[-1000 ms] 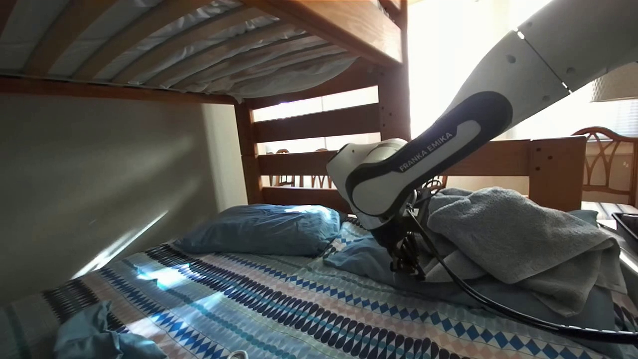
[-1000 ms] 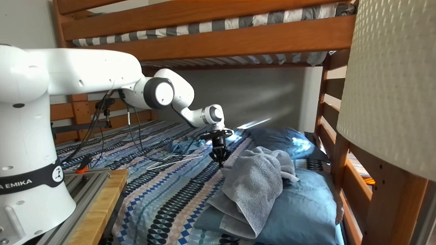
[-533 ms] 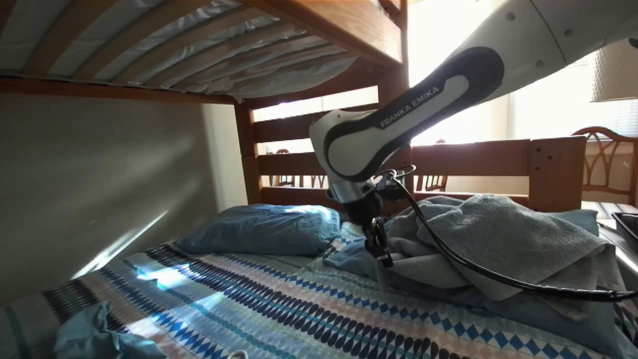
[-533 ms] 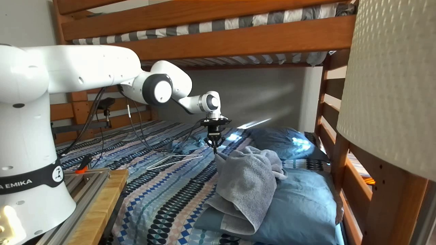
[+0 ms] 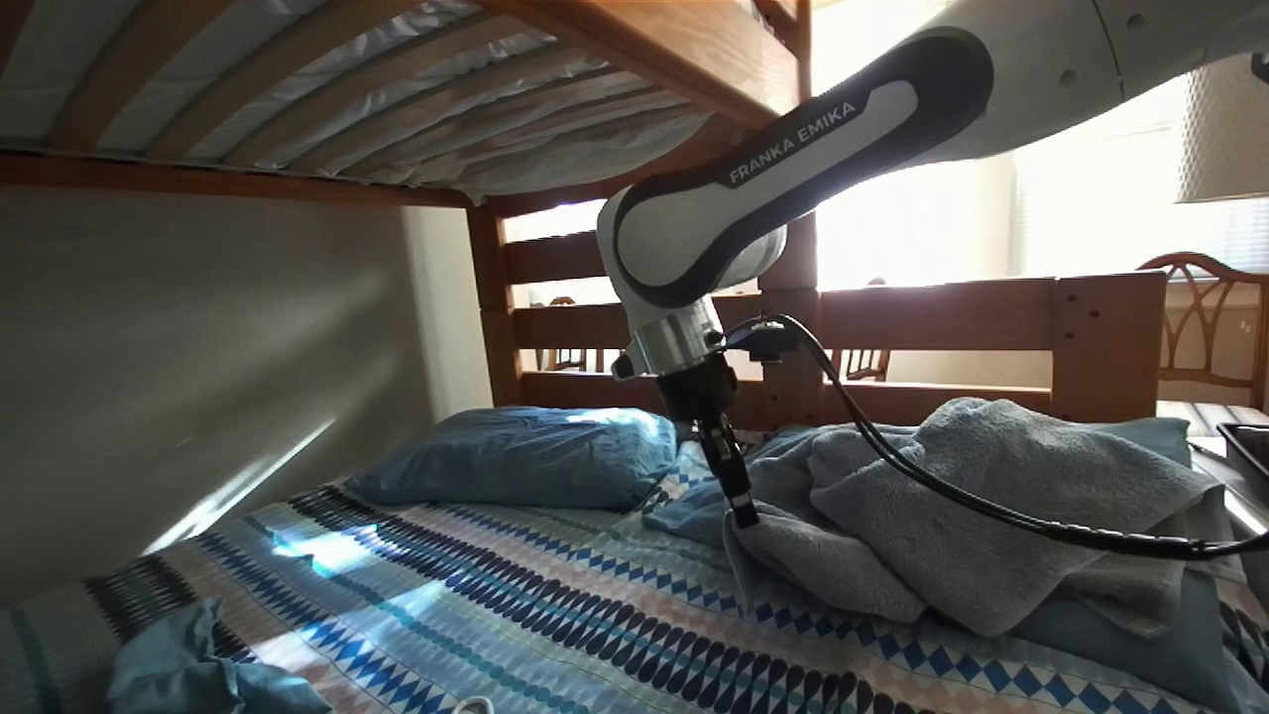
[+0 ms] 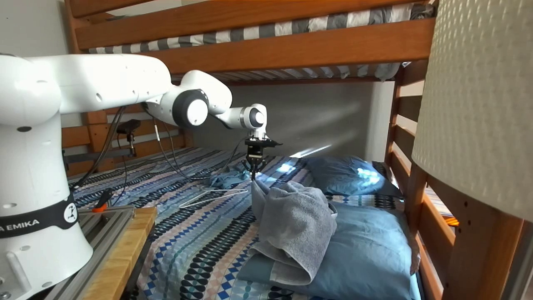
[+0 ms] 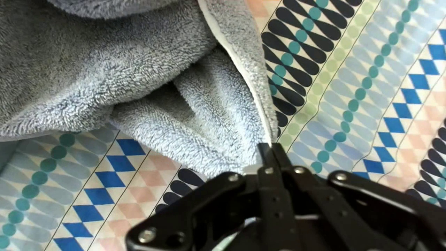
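A grey towel (image 5: 1001, 516) lies bunched over a blue pillow (image 6: 370, 246) on the patterned bed. My gripper (image 7: 272, 145) is shut on the towel's edge, and a pale hem runs right up between its fingertips in the wrist view. From the gripper (image 6: 253, 176) a corner of the towel (image 6: 295, 227) hangs down in a peak, above the sheet beside the pillow. In both exterior views the gripper (image 5: 746, 514) points downward. Most of the towel (image 7: 139, 73) stays heaped, its underside hidden.
A second blue pillow (image 5: 535, 458) rests near the wall. Overhead are the upper bunk's slats (image 5: 327, 94). A cable (image 5: 952, 508) loops from the wrist across the towel. Crumpled blue cloth (image 6: 229, 178) and a thin white frame (image 6: 212, 197) lie on the bed. A lampshade (image 6: 479, 104) stands close by.
My gripper has risen and moved left in both exterior views. The held towel corner has lifted and been drawn along, shifting the heap partly off the pillow.
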`<state>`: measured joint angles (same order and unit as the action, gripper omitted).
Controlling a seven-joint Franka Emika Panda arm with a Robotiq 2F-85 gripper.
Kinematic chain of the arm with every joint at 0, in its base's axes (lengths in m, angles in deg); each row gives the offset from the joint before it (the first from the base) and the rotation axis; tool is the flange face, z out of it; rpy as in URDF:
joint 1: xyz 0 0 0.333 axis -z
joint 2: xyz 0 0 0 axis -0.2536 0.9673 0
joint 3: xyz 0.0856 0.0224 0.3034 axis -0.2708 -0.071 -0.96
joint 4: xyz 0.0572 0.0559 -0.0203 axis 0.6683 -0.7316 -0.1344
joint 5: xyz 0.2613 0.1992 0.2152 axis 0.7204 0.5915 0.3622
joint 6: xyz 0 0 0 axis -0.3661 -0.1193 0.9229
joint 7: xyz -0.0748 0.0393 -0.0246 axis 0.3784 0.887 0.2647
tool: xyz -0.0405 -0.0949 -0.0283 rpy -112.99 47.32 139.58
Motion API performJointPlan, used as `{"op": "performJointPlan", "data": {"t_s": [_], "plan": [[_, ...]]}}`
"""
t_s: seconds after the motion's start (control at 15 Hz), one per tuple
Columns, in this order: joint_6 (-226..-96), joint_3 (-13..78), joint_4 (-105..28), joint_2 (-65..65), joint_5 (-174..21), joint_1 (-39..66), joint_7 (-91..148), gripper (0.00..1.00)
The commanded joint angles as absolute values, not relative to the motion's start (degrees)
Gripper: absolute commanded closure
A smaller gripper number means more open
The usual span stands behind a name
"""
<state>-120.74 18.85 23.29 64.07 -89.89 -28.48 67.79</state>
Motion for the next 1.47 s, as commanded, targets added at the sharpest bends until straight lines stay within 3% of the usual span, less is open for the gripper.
{"op": "performJointPlan", "data": {"t_s": [0.0,0.47,1.4], "plan": [[-118.47,20.49,28.49,66.74,-88.22,-29.43,69.13,0.98],[-118.85,20.53,28.98,67.14,-87.79,-29.50,68.18,0.99],[-135.11,19.00,29.24,68.23,-83.69,-38.43,71.80,0.99]]}}
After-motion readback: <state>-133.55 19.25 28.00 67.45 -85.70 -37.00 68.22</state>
